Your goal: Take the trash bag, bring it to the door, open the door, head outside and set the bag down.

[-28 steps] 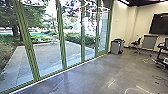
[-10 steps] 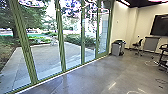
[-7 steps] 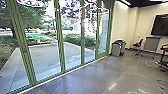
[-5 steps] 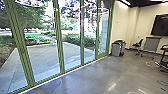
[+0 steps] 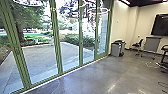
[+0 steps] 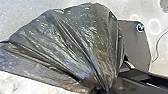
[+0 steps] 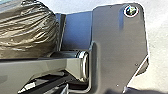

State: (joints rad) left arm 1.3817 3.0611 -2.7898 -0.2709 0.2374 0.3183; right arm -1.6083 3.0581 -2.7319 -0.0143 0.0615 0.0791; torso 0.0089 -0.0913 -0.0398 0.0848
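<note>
The dark, shiny trash bag (image 6: 75, 37) spreads wide in the left wrist view, its folds drawn together into a narrow neck. At that neck is my left gripper (image 6: 101, 90), shut on the bag. Rounded and full, the body of the trash bag (image 7: 27, 32) also shows in the right wrist view, beside the robot's own plate and bar. In the head view, tall glass panels in green frames (image 5: 57, 45) run along the left; which of them is the door I cannot tell.
A grey bin (image 5: 117, 49) stands by the wall past the glass. Farther right are a chair (image 5: 137, 44), a thin grey panel on legs and a dark wall screen (image 5: 160, 25). Cables (image 5: 152, 64) lie on the floor at the right. Outside are paving (image 5: 40, 61) and shrubs.
The head camera has moved with the robot: the nearer green posts now appear farther left, and more paving shows through the glass.
</note>
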